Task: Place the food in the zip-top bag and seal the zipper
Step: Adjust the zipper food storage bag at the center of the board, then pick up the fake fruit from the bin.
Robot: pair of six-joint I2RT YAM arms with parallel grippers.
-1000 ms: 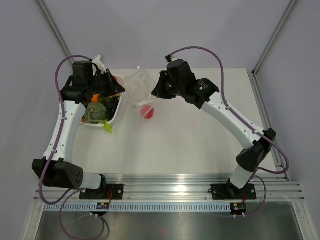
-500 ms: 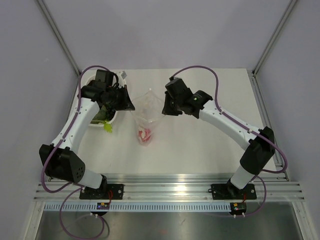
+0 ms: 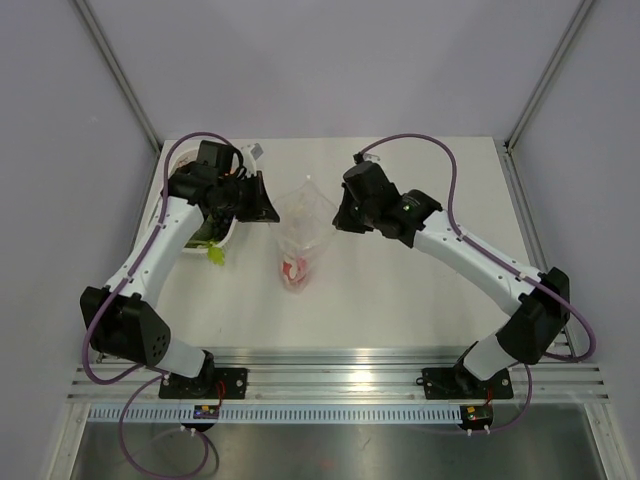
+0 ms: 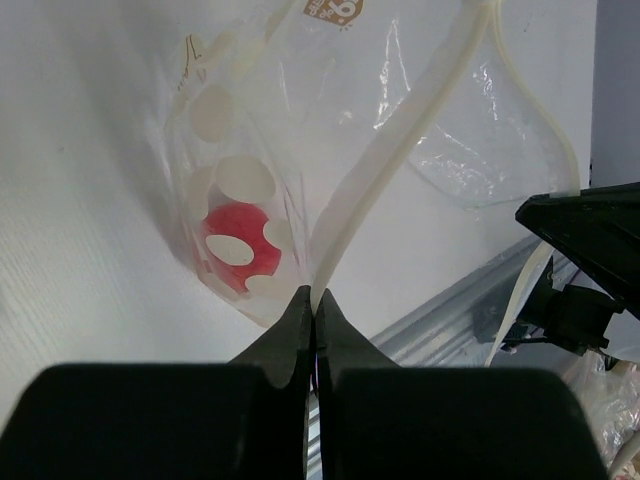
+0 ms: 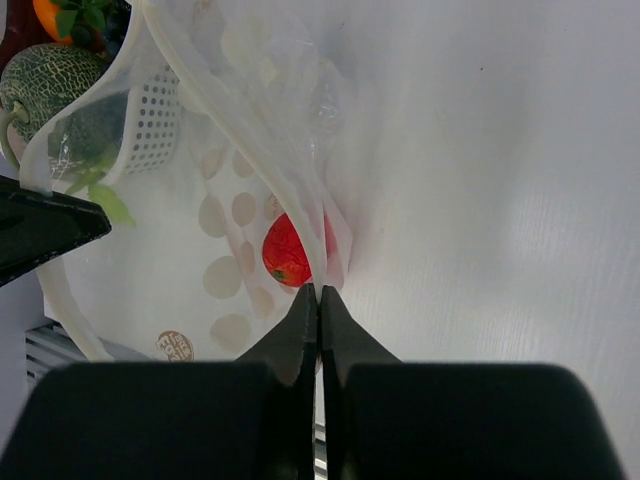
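The clear zip-top bag (image 3: 302,222) hangs stretched between my two grippers over the table. A red ball of food (image 3: 292,270) sits at its bottom, and also shows in the wrist views (image 4: 232,240) (image 5: 287,250). My left gripper (image 3: 268,212) is shut on the white zipper (image 4: 375,170) at the bag's left end, jaws pinched on the strip (image 4: 315,298). My right gripper (image 3: 338,218) is shut on the zipper's other end (image 5: 318,292). The bag's mouth gapes open between them. More food, a green melon (image 5: 55,75) and an orange piece (image 5: 55,12), lies in the white basket (image 5: 150,130).
The white basket (image 3: 175,165) stands at the back left, under my left arm. A green leafy piece (image 3: 216,255) hangs out over its near rim. The aluminium rail (image 3: 330,360) runs along the table's near edge.
The bag has come forward off the table's back and now hangs between both grippers. My left gripper moved forward and right with the bag. My right gripper opened briefly, then shut on the zipper.
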